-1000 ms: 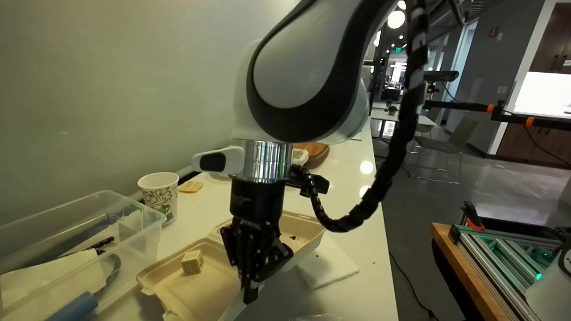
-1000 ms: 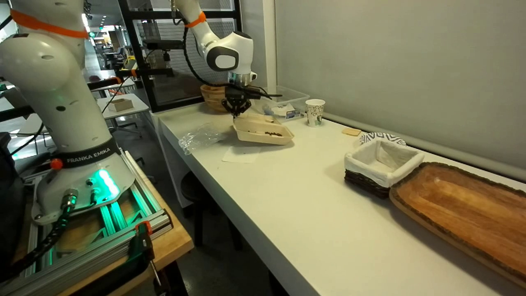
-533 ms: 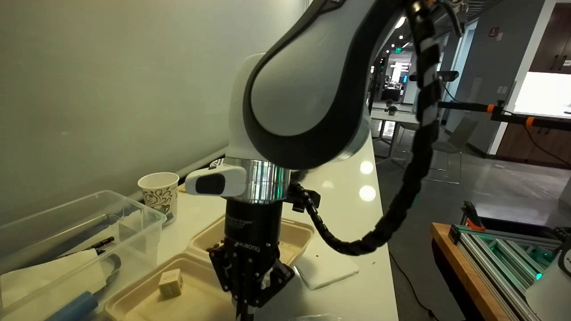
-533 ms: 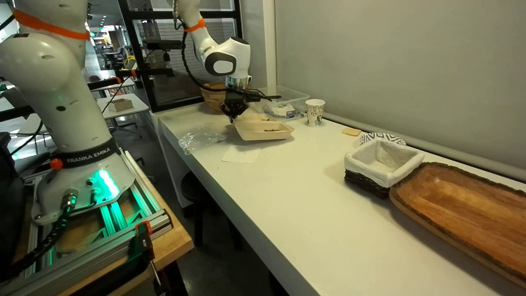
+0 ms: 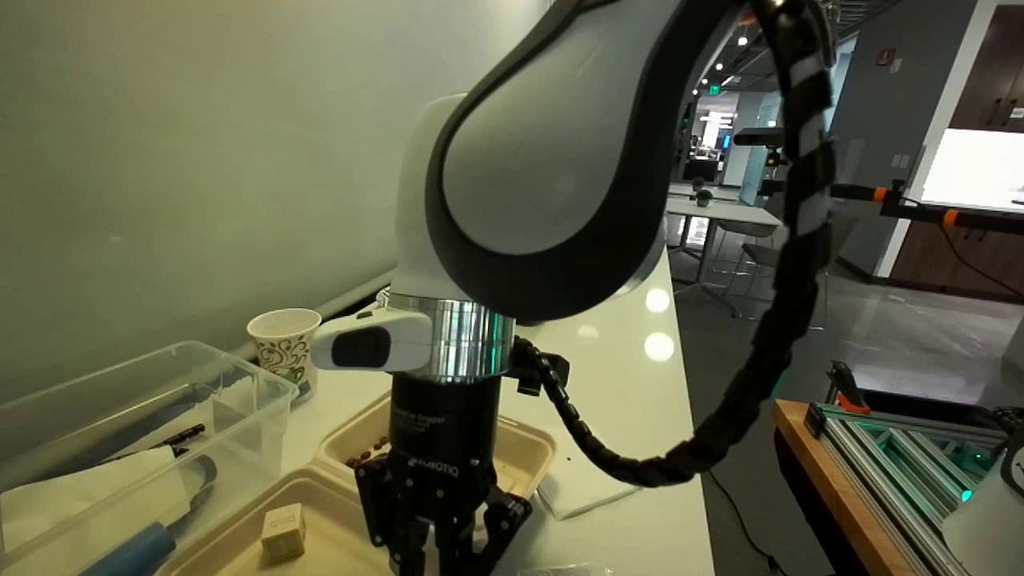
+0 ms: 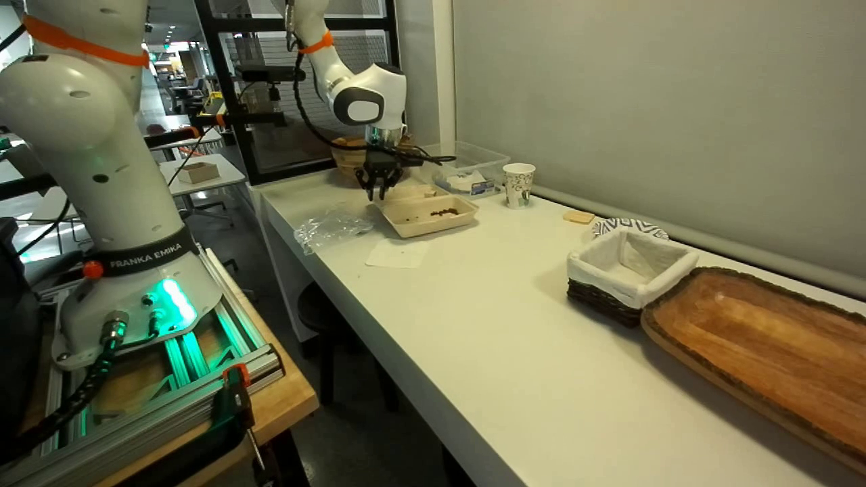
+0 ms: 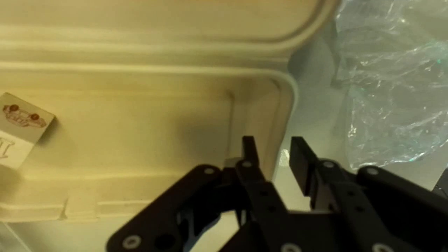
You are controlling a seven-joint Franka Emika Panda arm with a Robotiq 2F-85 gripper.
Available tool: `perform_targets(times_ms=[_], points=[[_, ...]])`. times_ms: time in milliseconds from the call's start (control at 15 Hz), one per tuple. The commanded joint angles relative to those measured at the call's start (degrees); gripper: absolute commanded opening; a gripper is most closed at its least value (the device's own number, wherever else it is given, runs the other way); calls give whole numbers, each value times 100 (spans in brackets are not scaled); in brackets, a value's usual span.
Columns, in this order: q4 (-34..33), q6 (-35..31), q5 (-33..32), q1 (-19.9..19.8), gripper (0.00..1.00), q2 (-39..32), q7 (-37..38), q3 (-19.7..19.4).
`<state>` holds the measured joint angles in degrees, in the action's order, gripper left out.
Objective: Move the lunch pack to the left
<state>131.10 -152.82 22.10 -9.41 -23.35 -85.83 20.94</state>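
Observation:
The lunch pack, a beige pulp clamshell [image 5: 524, 460], lies open on the white table; it also shows in an exterior view [image 6: 436, 223] and in the wrist view [image 7: 147, 122]. Dark food bits lie in one half. A small pale block [image 5: 284, 532] with printed drawings sits in the half nearest the gripper; it also shows in the wrist view [image 7: 22, 127]. My gripper [image 7: 273, 140] is open at the side of that half, its fingers apart on either side of the rim. In an exterior view the gripper [image 6: 376, 196] is above the box's outer side.
Crumpled clear plastic [image 6: 331, 228] lies beside the box. A flat white square [image 6: 398, 253] lies near it. A clear bin [image 5: 240, 376] and a paper cup [image 5: 286, 344] stand along the wall. A lined basket [image 6: 609, 284] and a wooden tray [image 6: 764, 338] are farther along the table.
The gripper has gone down and opened, letting go of the box's rim. The box, tilted up before, now lies flat and has shifted left in both exterior views, the block with it.

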Motion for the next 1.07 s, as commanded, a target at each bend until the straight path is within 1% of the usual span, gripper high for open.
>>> perform_targets(times_ms=[0, 267, 333, 400, 533, 667, 733, 800, 1000], points=[[50, 432, 170, 81, 65, 576, 401, -23], [97, 785, 354, 308, 95, 1377, 1483, -291], [116, 895, 328, 397, 99, 1564, 1899, -423], [149, 974, 257, 471, 100, 1732, 2242, -551], [270, 1028, -114, 625, 100, 2053, 3020, -860], [324, 1238, -565, 705, 100, 2260, 3750, -1152], [87, 1061, -225, 770, 100, 1947, 3106, -1107], [132, 1135, -374, 791, 100, 2054, 3356, -1219], [204, 1159, -465, 807, 100, 2158, 3544, -1306]])
